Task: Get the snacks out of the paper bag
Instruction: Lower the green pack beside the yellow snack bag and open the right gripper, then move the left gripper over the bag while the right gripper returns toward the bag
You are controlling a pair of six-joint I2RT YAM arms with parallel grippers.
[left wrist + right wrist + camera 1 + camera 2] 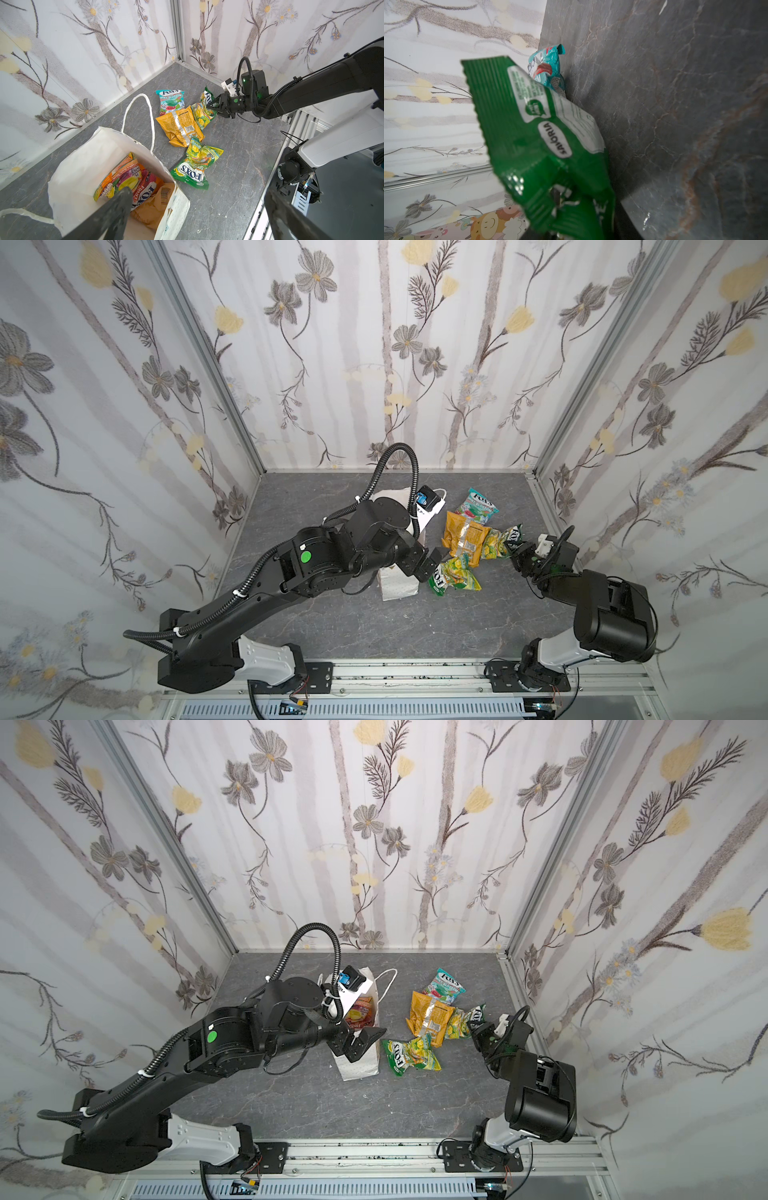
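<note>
The white paper bag (83,158) stands open, with an orange-red FOX'S packet (124,178) and a plain orange pouch (153,205) inside. My left gripper (368,1044) hangs open over its mouth, one finger (116,207) above the opening. On the table to the bag's right lie a teal packet (477,506), a yellow-orange chip bag (463,537) and a yellow-green packet (455,574). My right gripper (208,106) pinches the green edge of a second yellow-green packet (204,110), which leans on the chip bag. That packet (533,135) hides the jaws in the right wrist view.
Flowered walls close in the grey marbled table (332,614) on three sides. A metal rail (415,676) with both arm bases runs along the front edge. The bag's cord handle (145,116) loops out toward the teal packet.
</note>
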